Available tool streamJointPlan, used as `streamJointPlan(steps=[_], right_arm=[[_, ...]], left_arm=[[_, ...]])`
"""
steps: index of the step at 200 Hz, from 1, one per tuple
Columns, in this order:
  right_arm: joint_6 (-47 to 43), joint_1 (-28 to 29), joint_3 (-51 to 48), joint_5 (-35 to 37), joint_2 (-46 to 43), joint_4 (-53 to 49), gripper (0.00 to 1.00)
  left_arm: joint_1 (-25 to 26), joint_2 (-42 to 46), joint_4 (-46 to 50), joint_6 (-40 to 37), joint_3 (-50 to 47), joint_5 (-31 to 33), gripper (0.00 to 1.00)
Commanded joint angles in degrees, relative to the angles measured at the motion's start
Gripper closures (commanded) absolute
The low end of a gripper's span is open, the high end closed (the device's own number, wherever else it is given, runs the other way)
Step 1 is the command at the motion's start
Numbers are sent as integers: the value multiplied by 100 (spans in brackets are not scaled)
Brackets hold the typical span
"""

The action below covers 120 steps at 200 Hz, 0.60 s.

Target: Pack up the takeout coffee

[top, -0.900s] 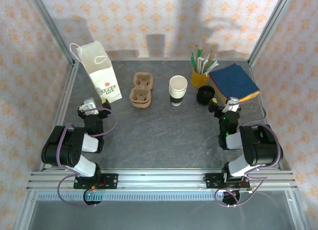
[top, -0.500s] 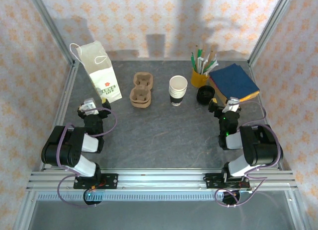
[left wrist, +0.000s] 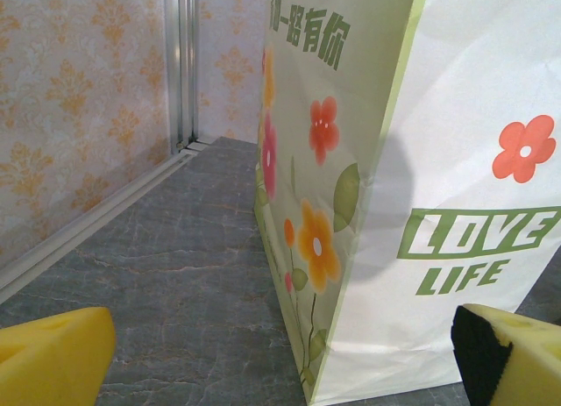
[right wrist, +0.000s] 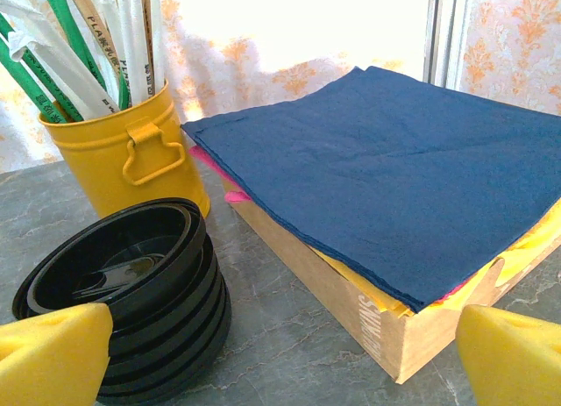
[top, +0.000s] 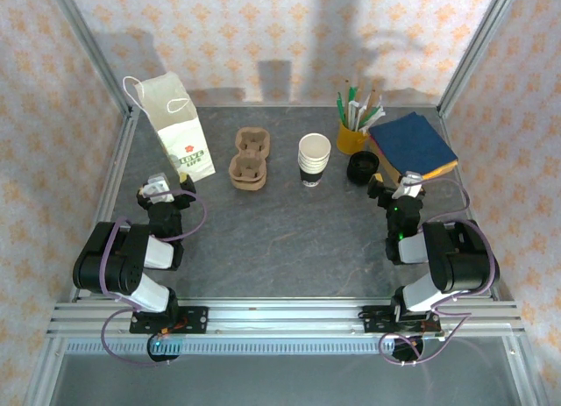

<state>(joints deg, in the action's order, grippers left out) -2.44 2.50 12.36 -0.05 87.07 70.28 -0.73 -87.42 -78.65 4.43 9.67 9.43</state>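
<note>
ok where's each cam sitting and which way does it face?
Top external: above and behind the bases, looking down on the table; left arm, left gripper, right arm, right gripper.
Left wrist: low over the table, facing the paper bag; its yellow pads at the bottom corners.
Right wrist: low, facing black lid stack, yellow straw cup, blue napkins; yellow pads too.
Shared: bag in top and left wrist; lids, cup, napkins in top and right wrist.

Worktop (top: 280,235) matt grey, stone-look. Bag (left wrist: 456,117) smooth printed paper. Stacked lids (right wrist: 114,279) glossy black plastic. Yellow cup (right wrist: 123,165) glossy, looks painted metal. Blue napkins (right wrist: 386,187) matt, fine-textured. Cup carrier (top: 249,159) rough brown pulp.
</note>
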Motion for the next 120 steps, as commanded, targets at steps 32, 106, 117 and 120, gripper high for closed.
streamJointPlan(steps=[32,106,117,120], right_arm=[[-9,-31,-14,13,-128,124,0],[1321,-31,973,952,-2229,-3697,0],[1746,-32,1436,817,-2382,-4606,0],[1871,-38,1552,747,-2405,-4848,0]], left_arm=[[72,-23,-118,-56,-1,164,1],[143,3072,1501,297,-590,531,1],[169,3764,2817,641,-122,758,1],[170,3884,3193,741,2,849,1]])
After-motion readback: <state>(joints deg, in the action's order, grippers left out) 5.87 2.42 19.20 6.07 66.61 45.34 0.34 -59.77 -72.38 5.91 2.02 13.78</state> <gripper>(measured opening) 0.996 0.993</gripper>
